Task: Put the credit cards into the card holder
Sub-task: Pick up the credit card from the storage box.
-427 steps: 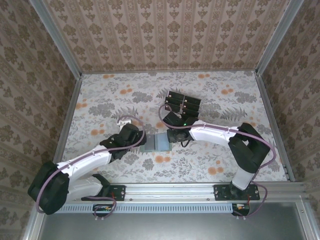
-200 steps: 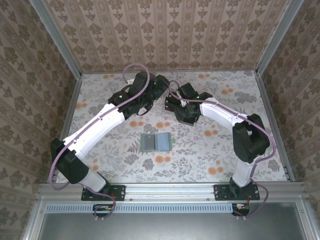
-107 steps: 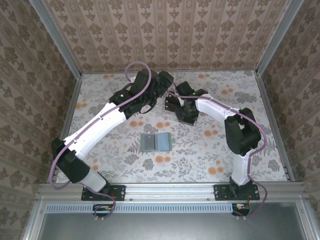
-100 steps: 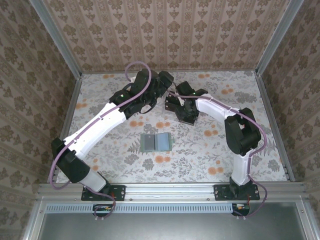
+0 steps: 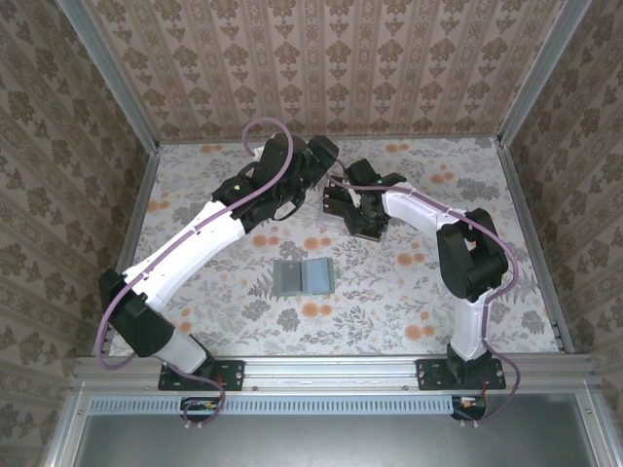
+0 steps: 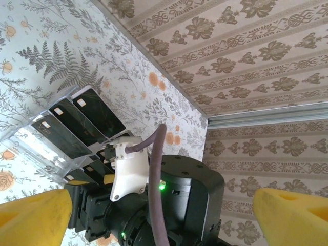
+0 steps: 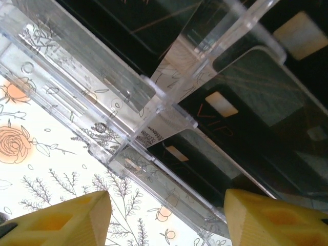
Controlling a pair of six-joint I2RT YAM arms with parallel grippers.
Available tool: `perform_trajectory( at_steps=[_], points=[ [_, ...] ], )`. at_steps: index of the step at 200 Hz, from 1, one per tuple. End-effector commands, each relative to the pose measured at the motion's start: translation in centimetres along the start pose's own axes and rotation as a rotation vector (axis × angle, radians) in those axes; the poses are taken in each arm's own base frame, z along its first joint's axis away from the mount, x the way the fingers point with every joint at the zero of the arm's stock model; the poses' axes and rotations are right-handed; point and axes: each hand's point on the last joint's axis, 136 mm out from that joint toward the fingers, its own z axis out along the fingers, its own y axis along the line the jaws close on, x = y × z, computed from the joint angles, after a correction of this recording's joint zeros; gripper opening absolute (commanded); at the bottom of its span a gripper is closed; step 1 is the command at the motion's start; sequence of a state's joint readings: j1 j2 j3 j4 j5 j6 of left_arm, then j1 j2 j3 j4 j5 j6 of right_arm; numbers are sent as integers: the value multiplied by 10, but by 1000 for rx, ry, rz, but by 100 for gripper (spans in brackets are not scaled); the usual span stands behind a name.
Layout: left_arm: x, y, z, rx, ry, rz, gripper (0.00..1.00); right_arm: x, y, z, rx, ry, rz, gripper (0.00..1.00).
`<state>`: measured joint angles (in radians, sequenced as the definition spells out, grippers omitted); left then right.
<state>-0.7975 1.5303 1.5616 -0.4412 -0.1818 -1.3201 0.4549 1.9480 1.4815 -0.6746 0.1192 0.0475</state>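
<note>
Several credit cards (image 7: 256, 102) lie in the clear tray (image 7: 102, 87) at the far centre, well apart from the card holder (image 5: 301, 277) nearer the bases. Right gripper (image 7: 164, 215), jaws partly apart above the tray's wall (nothing held), might catch plastic instead of a card. Left gripper (image 6: 161, 215), wide open, crowds it.

Mid surface (image 5: 195, 204): card holder (image 5: 302, 277) lying opened flat. Far centre: left arm (image 5: 195, 248) and right arm (image 5: 419, 209) converge at credit cards (image 5: 334, 201).

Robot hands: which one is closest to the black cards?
The right gripper, yellow fingers just over the tray of cards; the left gripper hangs farther back.
</note>
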Motion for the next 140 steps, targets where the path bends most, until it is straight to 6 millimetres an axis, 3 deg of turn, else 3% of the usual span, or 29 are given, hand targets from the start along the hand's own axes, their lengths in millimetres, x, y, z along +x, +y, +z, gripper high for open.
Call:
perform_trajectory(
  at_steps=[1,82,140],
  points=[
    [-4,10,-3,-11,-12,44,100,21,0,7,-13,70,-17,62],
    [-13,107,12,-154,21,33,100,32,8,10,-21,84,-50,58],
    [-24,155,8,-191,47,26,100,39,29,9,-38,107,-118,52]
  ],
)
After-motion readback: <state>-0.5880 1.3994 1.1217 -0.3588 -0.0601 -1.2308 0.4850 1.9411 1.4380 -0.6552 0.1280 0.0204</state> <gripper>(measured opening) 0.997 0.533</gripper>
